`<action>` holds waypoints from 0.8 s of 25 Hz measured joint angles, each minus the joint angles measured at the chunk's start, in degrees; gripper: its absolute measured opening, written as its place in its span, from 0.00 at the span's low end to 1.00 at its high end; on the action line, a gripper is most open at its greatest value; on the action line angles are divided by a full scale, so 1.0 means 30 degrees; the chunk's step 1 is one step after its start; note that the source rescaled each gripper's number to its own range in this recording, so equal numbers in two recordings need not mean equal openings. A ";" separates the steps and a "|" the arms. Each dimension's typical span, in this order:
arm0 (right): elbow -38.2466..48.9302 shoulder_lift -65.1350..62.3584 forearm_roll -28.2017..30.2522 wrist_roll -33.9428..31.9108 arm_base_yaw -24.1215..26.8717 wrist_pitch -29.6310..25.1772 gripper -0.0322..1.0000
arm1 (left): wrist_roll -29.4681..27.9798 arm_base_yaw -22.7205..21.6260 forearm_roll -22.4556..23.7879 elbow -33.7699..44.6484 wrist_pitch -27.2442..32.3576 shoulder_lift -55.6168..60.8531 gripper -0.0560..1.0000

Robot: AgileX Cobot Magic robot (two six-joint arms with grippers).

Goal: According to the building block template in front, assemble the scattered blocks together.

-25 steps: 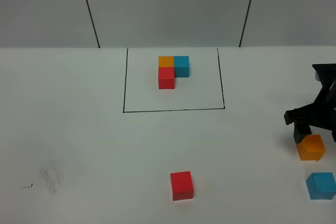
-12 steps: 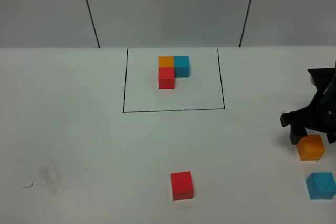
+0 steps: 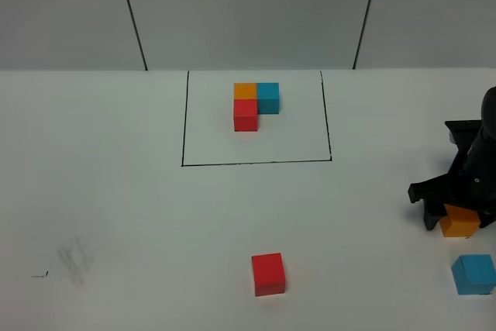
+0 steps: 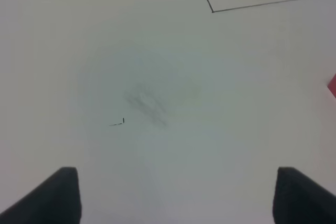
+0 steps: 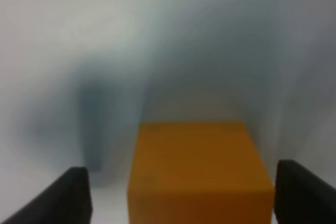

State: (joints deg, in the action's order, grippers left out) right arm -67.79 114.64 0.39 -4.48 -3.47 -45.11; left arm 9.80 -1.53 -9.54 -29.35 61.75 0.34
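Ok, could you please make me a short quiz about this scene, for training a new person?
1. True or false: the orange cube sits between the open fingers of the right gripper.
2. How many loose cubes lie outside the template?
3. Fill in: the left gripper holds ___.
Key: 1 true; 2 three; 3 nothing.

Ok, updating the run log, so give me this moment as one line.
right tool: open, straddling orange block | left tool: open, empty | red block, blue block: lying apart
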 joint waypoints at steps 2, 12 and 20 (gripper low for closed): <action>0.0000 0.0000 0.0000 0.0000 0.0000 0.0035 0.50 | 0.0000 0.0000 0.0000 0.0000 0.0000 0.0000 0.99; 0.0000 0.0062 0.0000 0.0013 0.0000 0.0041 0.03 | 0.0000 0.0000 0.0000 0.0000 0.0000 0.0000 0.99; 0.0000 0.0062 0.0085 0.0013 0.0000 0.0058 0.03 | 0.0000 0.0000 0.0000 0.0000 0.0000 0.0000 0.99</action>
State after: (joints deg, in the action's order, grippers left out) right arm -67.79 114.82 0.64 -4.44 -3.47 -44.94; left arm 9.80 -1.53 -9.54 -29.35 61.75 0.34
